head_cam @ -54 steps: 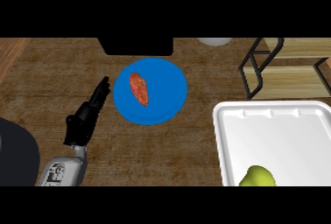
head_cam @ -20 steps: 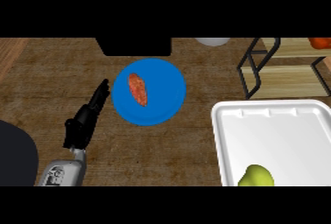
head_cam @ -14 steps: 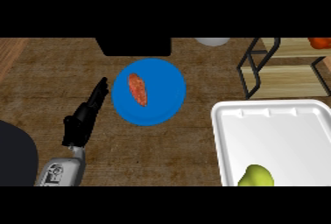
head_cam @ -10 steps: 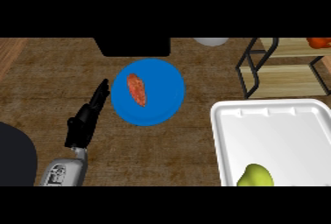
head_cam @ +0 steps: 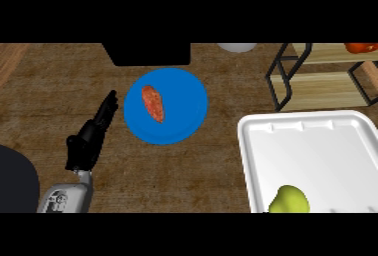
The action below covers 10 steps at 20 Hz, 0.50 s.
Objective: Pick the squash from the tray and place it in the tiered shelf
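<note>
Work surface: a brown wood-grain counter (head_cam: pixel 44 90) fills the head view. A dark rounded shape (head_cam: pixel 15 180) occupies the lower left corner; its identity cannot be determined.

Left hand (head_cam: pixel 88 140): it enters from the lower edge on a grey forearm (head_cam: pixel 66 197). The black fingers (head_cam: pixel 108 106) are straight and pressed together, pointing up and slightly right. The hand holds nothing. The fingertips lie just beside the left rim of the blue plate; whether they touch it cannot be determined.

Blue plate (head_cam: pixel 177 120): it lies on the counter left of centre. One orange-red elongated food item (head_cam: pixel 153 103) rests on it, tilted, in the upper left part of the plate.

Black box-like object (head_cam: pixel 146 52): it stands at the top edge, just above the plate. To its right, a pale round object (head_cam: pixel 236 47) is cut off by the top edge.

White tray (head_cam: pixel 310 145): it lies at the lower right, near the plate but apart from it. The yellow-green squash (head_cam: pixel 288 200) lies in the tray near its lower left corner, partly cut off by the lower edge.

Tiered shelf (head_cam: pixel 325 82): dark metal frame, wooden boards, at the upper right, just above the tray. A red-orange item (head_cam: pixel 362 47) sits on its upper board, cut off at the corner.

Right hand: not visible
</note>
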Each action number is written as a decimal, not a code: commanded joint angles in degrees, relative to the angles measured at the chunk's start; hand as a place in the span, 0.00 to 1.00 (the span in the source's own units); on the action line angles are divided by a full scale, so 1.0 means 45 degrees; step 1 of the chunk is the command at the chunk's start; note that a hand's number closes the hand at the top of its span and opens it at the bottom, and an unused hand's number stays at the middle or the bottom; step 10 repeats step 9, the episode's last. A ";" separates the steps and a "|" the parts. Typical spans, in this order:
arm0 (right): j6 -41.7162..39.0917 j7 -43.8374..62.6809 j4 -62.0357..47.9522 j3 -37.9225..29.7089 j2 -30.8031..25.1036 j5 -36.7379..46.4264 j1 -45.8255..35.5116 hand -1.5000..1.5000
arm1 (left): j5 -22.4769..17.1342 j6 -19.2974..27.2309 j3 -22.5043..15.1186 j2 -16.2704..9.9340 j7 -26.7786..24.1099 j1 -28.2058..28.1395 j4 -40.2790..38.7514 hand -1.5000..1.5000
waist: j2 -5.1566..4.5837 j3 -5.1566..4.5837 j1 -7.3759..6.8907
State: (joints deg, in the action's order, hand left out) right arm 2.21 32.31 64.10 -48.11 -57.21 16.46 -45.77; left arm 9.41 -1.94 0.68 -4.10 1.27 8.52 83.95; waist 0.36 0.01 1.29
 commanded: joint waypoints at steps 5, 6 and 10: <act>-0.3741 -0.1894 -0.1464 -0.3202 -0.2112 -0.1554 0.3913 0.00 | -0.0186 0.0081 0.0240 0.0050 0.0338 0.0408 -0.0092 0.50 | -0.0017 0.0023 0.0223; -0.4580 -0.1756 -0.1527 -0.3847 -0.2356 -0.2020 0.4352 0.00 | -0.0084 -0.0004 0.0065 0.0009 -0.0177 -0.0532 0.0093 0.50 | 0.0022 0.0019 0.0233; -0.5447 -0.3032 -0.3189 -0.5059 -0.2914 -0.2362 0.5353 0.00 | 0.0388 0.0443 -0.0420 0.0471 0.0106 -0.0161 0.0166 0.50 | -0.0010 0.0028 0.0163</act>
